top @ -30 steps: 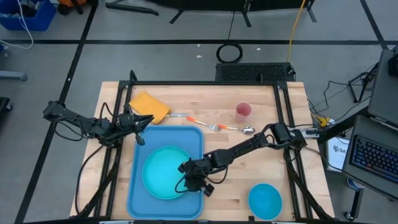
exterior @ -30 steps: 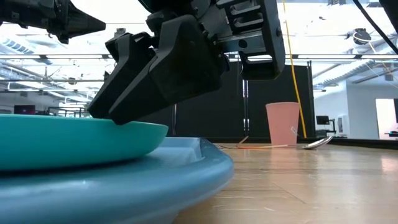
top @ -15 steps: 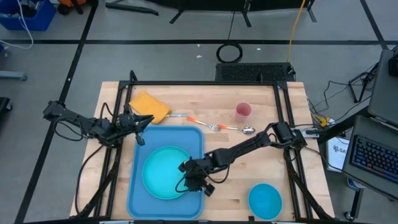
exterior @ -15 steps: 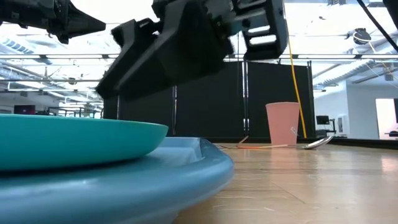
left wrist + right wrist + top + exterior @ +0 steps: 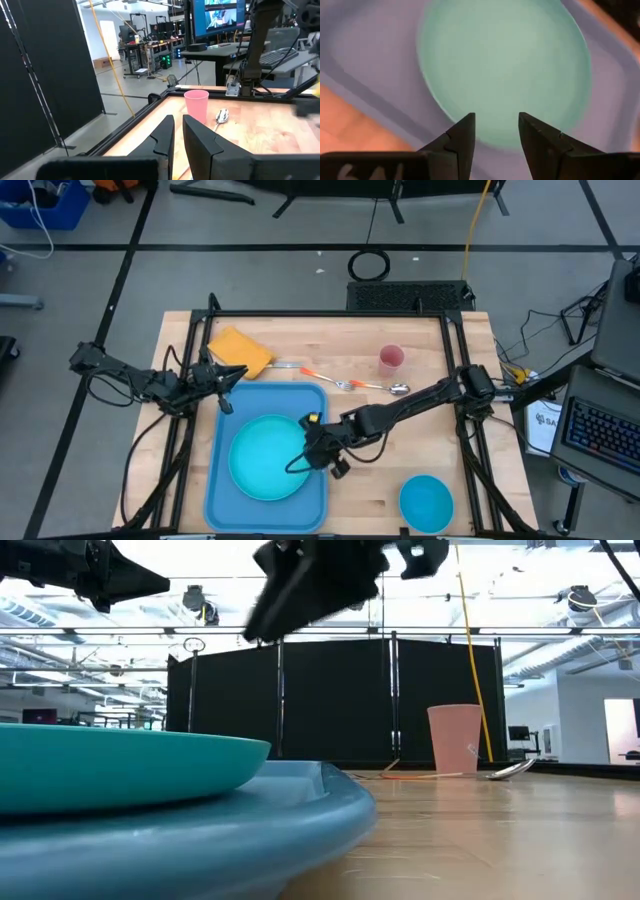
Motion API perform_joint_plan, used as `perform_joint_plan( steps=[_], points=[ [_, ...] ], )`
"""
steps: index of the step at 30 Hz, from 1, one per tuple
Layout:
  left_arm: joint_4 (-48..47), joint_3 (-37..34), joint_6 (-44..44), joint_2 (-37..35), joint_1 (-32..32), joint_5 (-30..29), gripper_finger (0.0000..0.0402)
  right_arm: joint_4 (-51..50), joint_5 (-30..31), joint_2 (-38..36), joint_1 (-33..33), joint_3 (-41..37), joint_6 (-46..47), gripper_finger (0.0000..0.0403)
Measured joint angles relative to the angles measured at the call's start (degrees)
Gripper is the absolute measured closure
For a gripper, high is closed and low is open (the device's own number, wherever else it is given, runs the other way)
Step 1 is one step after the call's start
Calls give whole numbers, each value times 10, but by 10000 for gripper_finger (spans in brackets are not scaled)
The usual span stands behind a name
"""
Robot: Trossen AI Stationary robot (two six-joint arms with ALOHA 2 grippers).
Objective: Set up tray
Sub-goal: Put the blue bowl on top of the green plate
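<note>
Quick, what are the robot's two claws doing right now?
Left gripper: nearly shut, holding nothing, by the tray's far left corner.
Right gripper: open, empty, above the plate.

Tray [image 5: 222,492]: light blue, plain, no pattern. Round plate [image 5: 262,457] lying in it: turquoise, uniform. Small bowl [image 5: 427,504], near right of table: deeper blue. Cup [image 5: 391,359], far right: pink, slightly translucent. Cloth [image 5: 239,350], far left: orange-yellow. Cutlery at far centre: silver with orange handles. Table top [image 5: 410,445]: pale wood with visible plank seams and grain, black frame rails along its edges. Both arms, left gripper [image 5: 226,385] and right gripper [image 5: 308,459]: black; a small yellow mark sits on the right arm's wrist.
</note>
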Motion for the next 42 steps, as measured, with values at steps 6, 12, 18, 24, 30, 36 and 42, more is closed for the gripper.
perform_joint_plan(
  steps=[6, 12, 18, 24, 30, 36, 42],
  points=[
    [0, 0, 0, 0, 0, 0, 357, -93, 30, -28, -27, 0, 58, 264],
    [-1, 0, 0, 0, 0, 0, 357, -174, 49, -49, -60, 0, 94, 264],
    [-1, 0, -1, 0, 0, 0, 357, -247, 74, -76, -90, 0, 133, 264],
    [-1, 0, -5, 0, 0, 0, 357, -308, 72, -109, -109, 0, 179, 264],
    [-2, 0, -12, 0, 0, 1, 357, -387, 71, -142, -107, 0, 277, 264],
    [-2, 0, -13, 0, 0, 1, 357, -449, 38, -155, -81, 0, 357, 264],
    [1, 0, -13, 0, 0, 1, 357, -458, -4, -155, -34, 0, 442, 264]
  ],
)
